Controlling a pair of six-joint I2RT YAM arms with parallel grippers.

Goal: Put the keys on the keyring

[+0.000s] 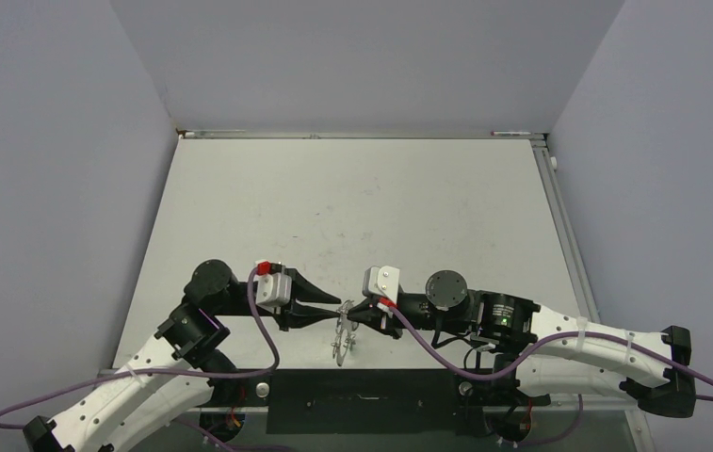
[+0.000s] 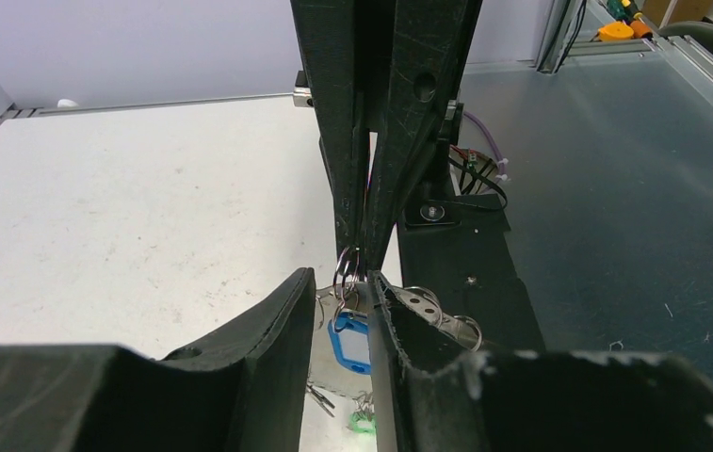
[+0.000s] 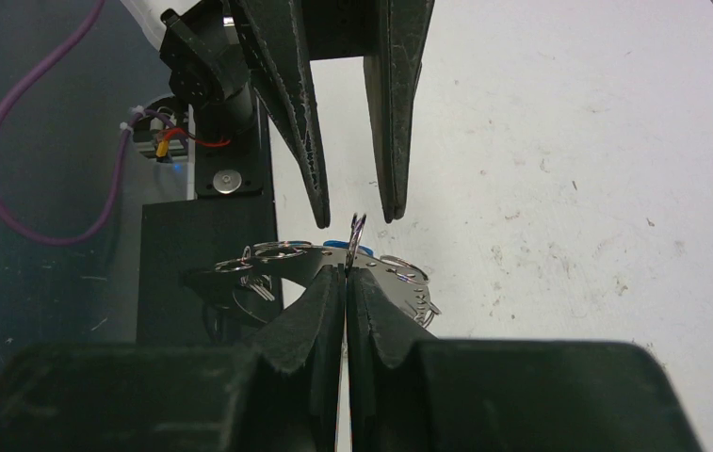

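Observation:
The keyring [image 1: 341, 341] is held up in the air above the table between the two arms, a silvery band [image 3: 286, 256] with small split rings strung along it. My right gripper [image 3: 346, 271] is shut on one upright split ring [image 3: 357, 231] of it. The blue key [image 2: 350, 341] dangles below that ring and the green key [image 2: 363, 424] lies lower. My left gripper [image 2: 341, 278] faces the right one, jaws open with a narrow gap. Its fingers [image 3: 315, 179] straddle the pinched ring and the blue key, and I see no contact.
A black mounting plate [image 1: 362, 403] sits under the keyring at the near edge, between the arm bases. Purple cables [image 1: 263, 330] loop from both wrists. The white table [image 1: 362, 207] stretches away to the grey back wall.

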